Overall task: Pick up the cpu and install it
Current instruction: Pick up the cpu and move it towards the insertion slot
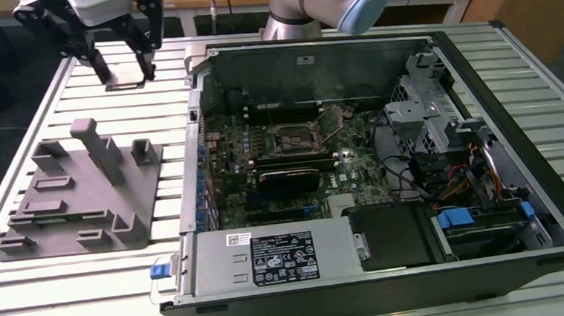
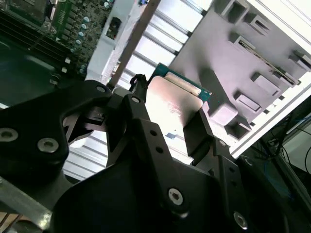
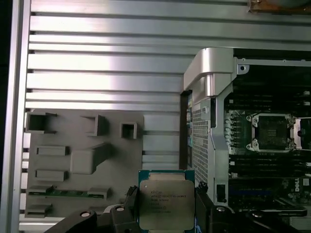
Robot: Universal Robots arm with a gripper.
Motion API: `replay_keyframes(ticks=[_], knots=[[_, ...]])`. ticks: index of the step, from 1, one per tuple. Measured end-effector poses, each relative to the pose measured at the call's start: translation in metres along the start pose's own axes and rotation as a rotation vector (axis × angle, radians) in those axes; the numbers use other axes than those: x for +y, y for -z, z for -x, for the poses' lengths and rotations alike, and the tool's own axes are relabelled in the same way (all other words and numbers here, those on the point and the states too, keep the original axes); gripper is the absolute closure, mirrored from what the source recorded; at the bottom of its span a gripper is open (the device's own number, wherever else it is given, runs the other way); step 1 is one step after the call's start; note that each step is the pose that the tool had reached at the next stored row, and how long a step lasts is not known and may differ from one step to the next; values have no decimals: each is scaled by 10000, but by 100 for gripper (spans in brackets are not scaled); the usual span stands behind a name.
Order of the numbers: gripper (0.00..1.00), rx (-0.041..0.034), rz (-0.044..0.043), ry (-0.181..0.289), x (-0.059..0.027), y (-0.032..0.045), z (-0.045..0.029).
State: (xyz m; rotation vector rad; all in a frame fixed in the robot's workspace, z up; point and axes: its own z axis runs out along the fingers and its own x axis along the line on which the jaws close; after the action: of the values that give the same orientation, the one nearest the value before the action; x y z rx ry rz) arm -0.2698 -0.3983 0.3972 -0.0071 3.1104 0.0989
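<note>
**Gripper** (image 1: 125, 76): one, on the only arm. You find it raised above the slatted table (image 1: 73, 292), past the far end of the tray (image 1: 76, 195), at the exterior view's upper left. The jaws pinch the cpu by two opposite edges.

**Cpu** (image 3: 166, 204): off the table and held in the gripper. It is flat and roughly level, with its pale metal top facing the first wrist view. A green border shows round the lid in both wrist views (image 2: 172, 104). It is square, so no long axis counts. What you judge is how its edges sit against the socket frame, and in the first wrist view the two look close to parallel.

**Socket** (image 1: 292, 136): a dark square with a metal rim, on the board inside the open case (image 1: 543, 121). Its centre reads dark and bare in the first wrist view (image 3: 270, 132), so you may take it as unfilled.

**Relation**: the socket lies well apart from the gripper, toward the exterior view's right and lower in that picture. The case's side wall stands between them, and the socket sits lower than the held cpu.

**Tray**: grey, with upright posts. It lies on the table beside the case and a green memory stick sits in its slots.
</note>
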Motion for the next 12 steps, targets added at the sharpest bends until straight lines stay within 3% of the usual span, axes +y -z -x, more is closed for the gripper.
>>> replay_keyframes(ticks=[12], knots=[[45,0,-2,0,63,-17,380]])
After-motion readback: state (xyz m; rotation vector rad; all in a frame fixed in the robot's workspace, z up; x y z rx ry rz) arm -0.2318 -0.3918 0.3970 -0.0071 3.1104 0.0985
